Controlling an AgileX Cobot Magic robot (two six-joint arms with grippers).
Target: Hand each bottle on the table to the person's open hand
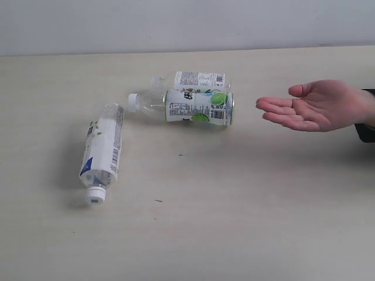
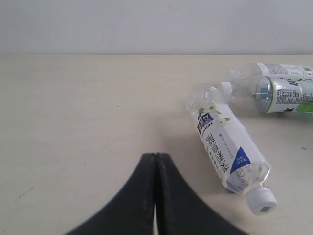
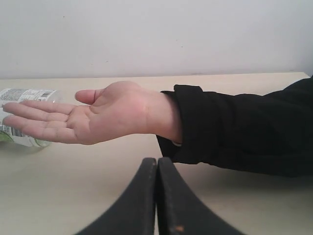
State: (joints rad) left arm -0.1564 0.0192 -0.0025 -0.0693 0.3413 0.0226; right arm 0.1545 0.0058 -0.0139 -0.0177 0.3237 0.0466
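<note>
Three clear bottles lie on their sides on the beige table (image 1: 234,211). One with a white label and blue mark (image 1: 103,151) lies at the left, cap toward the front. A green-marked one (image 1: 187,106) lies in the middle, and another white-labelled one (image 1: 190,79) just behind it. The person's open hand (image 1: 313,105) hovers palm up at the right. Neither gripper shows in the exterior view. My left gripper (image 2: 156,155) is shut and empty, short of the blue-marked bottle (image 2: 228,147). The right gripper (image 3: 157,159) is shut and empty, below the hand (image 3: 93,119).
The person's black sleeve (image 3: 244,129) stretches over the table beside my right gripper. A pale wall (image 1: 187,23) rises behind the table's far edge. A few dark specks (image 1: 180,155) mark the tabletop.
</note>
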